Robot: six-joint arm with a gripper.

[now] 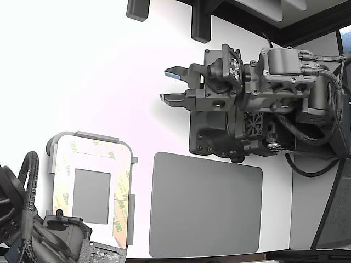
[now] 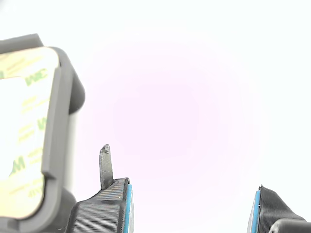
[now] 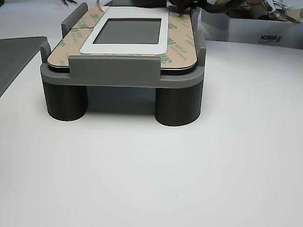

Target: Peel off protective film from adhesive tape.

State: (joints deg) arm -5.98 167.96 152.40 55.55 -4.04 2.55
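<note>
The pincer (image 1: pixel 171 85) hangs spread and empty, well apart from the protective film (image 1: pixel 122 194) on the tray (image 1: pixel 93 137)

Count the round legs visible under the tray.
2, both in the other view under the tray: one leg at that view's left, one leg at its right. Rear legs may be hidden.
</note>
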